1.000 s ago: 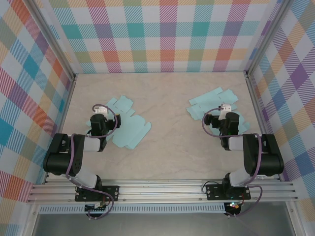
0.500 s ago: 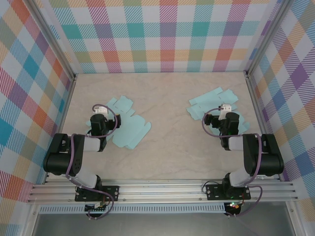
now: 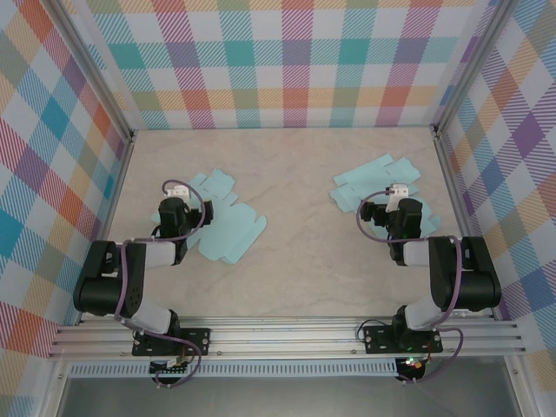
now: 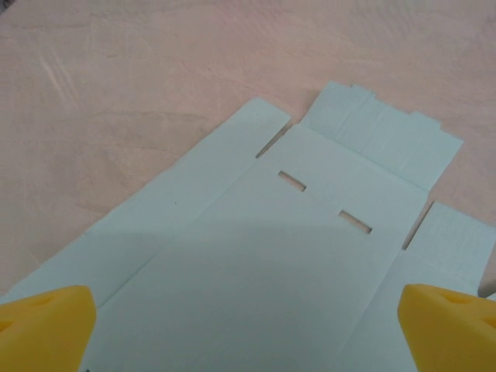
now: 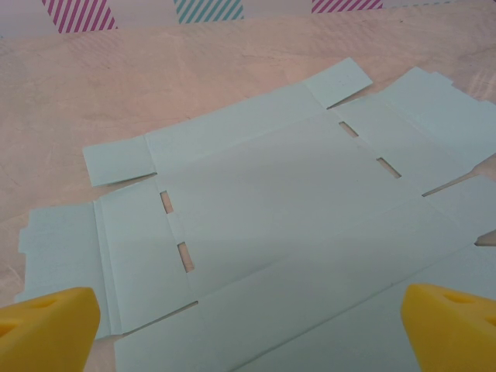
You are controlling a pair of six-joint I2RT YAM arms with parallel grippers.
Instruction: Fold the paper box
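- Since the earlier frame, our left arm has barely moved over the paper box blank [image 4: 256,256]. Our right arm has not stirred.
- The left gripper [image 4: 246,329] hangs just above that blank. Its yellow fingertips [image 4: 46,322] are spread wide and hold nothing.
- The blank lies flat and unfolded on the table [image 3: 304,261], with its slots and end flaps pointing away from the gripper.
- The right gripper [image 5: 248,325] is well to the right of the blank. It is equally agape and empty, poised over another flat blank.
- We judge that folding has not begun and this is the approach to a first grasp.
- Next we must lower onto a side flap, pinch its edge and lift it along the crease.
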